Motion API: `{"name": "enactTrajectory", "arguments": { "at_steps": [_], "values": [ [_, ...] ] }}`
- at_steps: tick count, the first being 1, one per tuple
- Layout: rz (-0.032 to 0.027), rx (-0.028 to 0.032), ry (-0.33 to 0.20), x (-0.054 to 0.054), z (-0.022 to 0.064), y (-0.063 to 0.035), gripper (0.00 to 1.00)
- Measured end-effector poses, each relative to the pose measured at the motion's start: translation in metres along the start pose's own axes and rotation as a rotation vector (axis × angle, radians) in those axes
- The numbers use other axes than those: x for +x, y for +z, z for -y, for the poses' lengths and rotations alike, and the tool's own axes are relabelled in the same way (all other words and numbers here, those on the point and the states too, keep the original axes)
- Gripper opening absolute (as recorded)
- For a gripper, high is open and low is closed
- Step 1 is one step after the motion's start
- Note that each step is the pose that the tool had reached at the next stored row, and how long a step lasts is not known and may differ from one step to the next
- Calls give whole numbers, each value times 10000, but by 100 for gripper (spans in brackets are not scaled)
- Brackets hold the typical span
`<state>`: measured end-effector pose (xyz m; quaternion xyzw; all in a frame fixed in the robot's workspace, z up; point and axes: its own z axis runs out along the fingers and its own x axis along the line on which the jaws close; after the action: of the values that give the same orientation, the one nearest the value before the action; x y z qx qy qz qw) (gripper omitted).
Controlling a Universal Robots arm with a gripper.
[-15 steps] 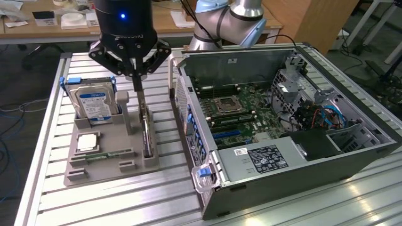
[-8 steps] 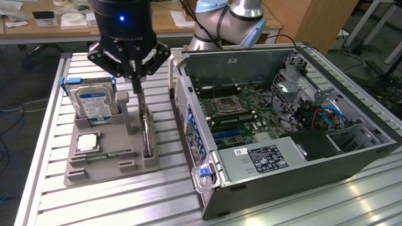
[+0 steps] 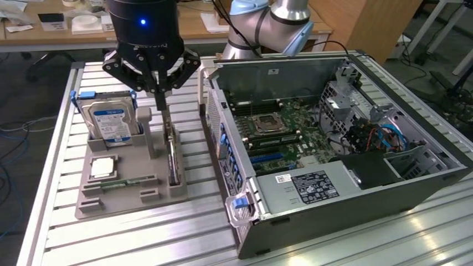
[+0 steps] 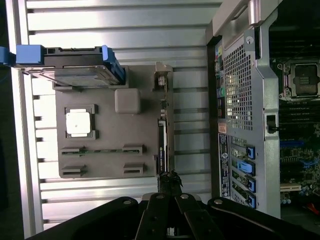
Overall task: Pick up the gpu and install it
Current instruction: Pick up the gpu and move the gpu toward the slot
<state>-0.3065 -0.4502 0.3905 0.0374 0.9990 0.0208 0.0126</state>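
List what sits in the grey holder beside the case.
The holder carries an upright hard drive, a processor chip, a memory stick and the gpu on edge. The fingers, shut and empty above it, cover part of its top; the slot hides its lower edge.

On the bench [image 3: 111,238] the parts tray [image 3: 126,199] lies toward the exterior view's left and the computer case [image 3: 347,205] just beside it on the right, its open side up. In the tray's far left corner the hard drive [image 3: 111,122] stands upright. Nearer than that lies the processor [image 3: 103,167], with the memory stick [image 3: 122,183] in a slot in front of it. The gpu [image 3: 173,160] stands on edge along the tray's case-side rim. My tool [image 3: 160,105] hangs over it toward its near end, shut and empty.
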Motion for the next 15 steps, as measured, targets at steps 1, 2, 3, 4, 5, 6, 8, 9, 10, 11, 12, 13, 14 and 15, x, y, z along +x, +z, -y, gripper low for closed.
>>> {"name": "enactTrajectory", "arguments": {
  "at_steps": [1,2,3,4,5,6,8,9,10,11,12,13,14,15],
  "values": [
    [-1,0,0,0,0,0,11],
    [0,0,0,0,0,0,11],
    [0,0,0,0,0,0,11],
    [0,0,0,0,0,0,11],
    [-1,-1,0,0,0,0,11],
    [0,0,0,0,0,0,11],
    [0,0,0,0,0,0,17],
    [-1,0,0,0,0,0,23],
    [-1,0,0,0,0,0,23],
    [0,0,-1,0,0,0,23],
    [-1,0,0,0,0,0,29],
    [-1,0,0,0,0,0,87],
    [-1,0,0,0,0,0,94],
    [0,0,0,0,0,0,94]
  ]
}}
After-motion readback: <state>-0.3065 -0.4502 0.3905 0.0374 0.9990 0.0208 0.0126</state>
